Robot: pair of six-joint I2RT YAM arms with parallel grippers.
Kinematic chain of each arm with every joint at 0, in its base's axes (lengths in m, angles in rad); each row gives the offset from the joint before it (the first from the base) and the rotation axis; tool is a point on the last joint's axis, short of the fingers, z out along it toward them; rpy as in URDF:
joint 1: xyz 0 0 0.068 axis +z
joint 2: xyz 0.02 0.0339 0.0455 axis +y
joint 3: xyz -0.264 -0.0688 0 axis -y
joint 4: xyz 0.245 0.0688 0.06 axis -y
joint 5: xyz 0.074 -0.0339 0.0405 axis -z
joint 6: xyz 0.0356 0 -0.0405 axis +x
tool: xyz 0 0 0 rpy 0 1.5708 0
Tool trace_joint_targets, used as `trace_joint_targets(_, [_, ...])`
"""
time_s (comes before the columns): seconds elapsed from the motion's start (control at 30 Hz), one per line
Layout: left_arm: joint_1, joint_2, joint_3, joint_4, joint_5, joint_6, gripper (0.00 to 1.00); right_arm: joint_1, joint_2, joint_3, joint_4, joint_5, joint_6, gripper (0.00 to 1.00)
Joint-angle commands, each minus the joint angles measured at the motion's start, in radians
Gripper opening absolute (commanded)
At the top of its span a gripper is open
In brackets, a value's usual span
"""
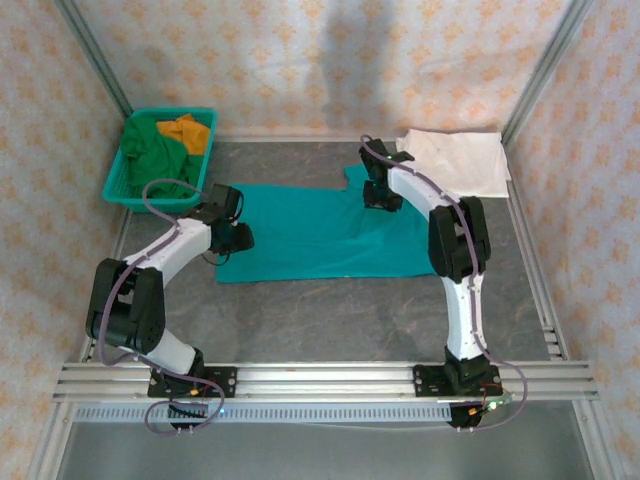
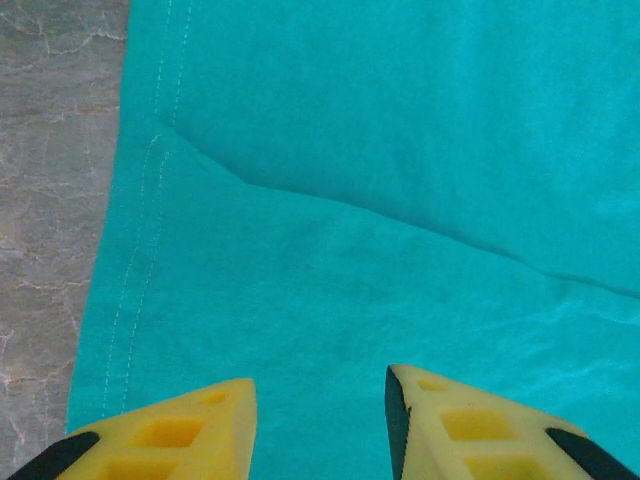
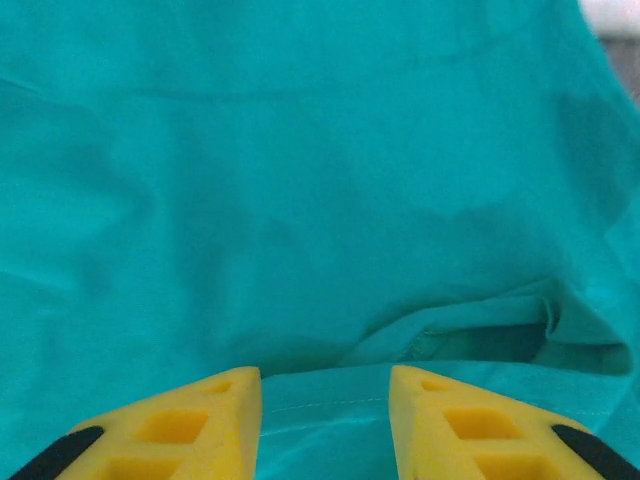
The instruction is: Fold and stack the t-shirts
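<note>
The right end effector (image 1: 381, 198) hides part of the teal t-shirt (image 1: 320, 235) — perhaps its collar.

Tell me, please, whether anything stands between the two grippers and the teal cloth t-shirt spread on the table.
Nothing visible does. The left gripper hangs open over bare cloth by the hemmed edge of the teal cloth t-shirt, and the right gripper hangs open over a fold in it.

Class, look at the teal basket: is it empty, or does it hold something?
Not empty: the basket holds a dark green shirt and an orange shirt.
</note>
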Motion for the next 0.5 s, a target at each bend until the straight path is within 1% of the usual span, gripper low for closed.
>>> trace_joint_targets(0.0, [-0.003,0.011,0.019,0.016,-0.043,0.021,0.39,0.0,0.026,0.029,-0.084,0.042,-0.008,0.36])
trace_joint_targets(0.07, [-0.004,0.021,0.044,0.01,-0.039,0.022,0.39,0.002,0.04,0.018,-0.074,0.02,-0.003,0.35])
trace_joint_targets(0.17, [-0.004,0.029,0.071,0.004,-0.034,0.025,0.39,0.004,0.045,-0.013,-0.045,-0.009,0.004,0.3])
trace_joint_targets(0.2, [-0.004,0.031,0.075,0.005,-0.032,0.026,0.39,0.003,0.046,-0.022,-0.038,-0.012,0.006,0.27])
trace_joint_targets(0.3, [-0.004,0.032,0.08,0.0,-0.034,0.028,0.39,0.004,0.041,-0.04,-0.031,-0.016,0.011,0.12])
trace_joint_targets(0.47, [-0.004,0.022,0.058,0.006,-0.039,0.025,0.39,0.004,-0.017,-0.065,-0.006,-0.01,0.018,0.02])
